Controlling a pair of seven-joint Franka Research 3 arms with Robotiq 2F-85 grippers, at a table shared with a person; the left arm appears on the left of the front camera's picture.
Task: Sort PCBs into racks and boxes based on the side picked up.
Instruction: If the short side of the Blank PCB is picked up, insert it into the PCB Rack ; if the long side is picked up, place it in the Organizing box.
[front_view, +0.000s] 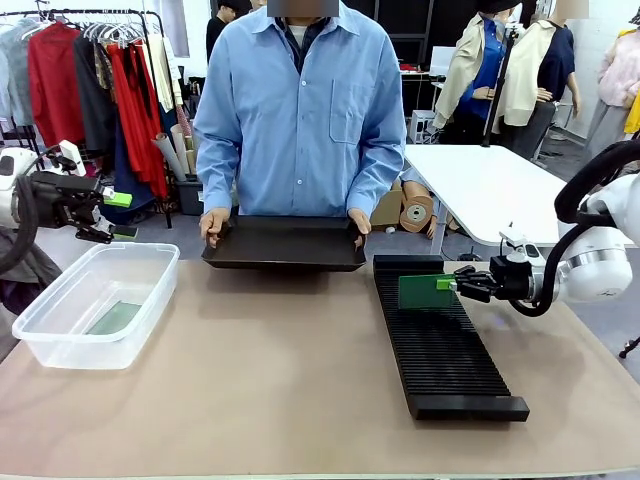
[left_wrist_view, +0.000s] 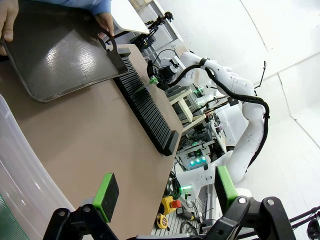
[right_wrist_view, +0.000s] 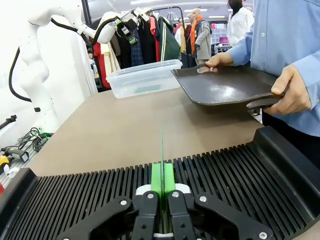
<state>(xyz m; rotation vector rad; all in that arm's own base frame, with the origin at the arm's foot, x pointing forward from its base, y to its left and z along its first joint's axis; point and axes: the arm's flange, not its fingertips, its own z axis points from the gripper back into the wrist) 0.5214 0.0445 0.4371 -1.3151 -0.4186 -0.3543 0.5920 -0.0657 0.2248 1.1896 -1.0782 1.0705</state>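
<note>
My right gripper is shut on a green PCB, held upright on its edge over the far end of the black ribbed rack. The right wrist view has the board edge-on between the shut green pads, above the rack's slots. At the far left, above the clear box, my left gripper hangs open with nothing in it. Its pads stand wide apart in the left wrist view. Another PCB lies flat on the box's floor.
A person at the far side holds a smooth shallow black tray with both hands, its front edge over the table. The brown tabletop lies bare between box and rack. A white table stands behind at the right.
</note>
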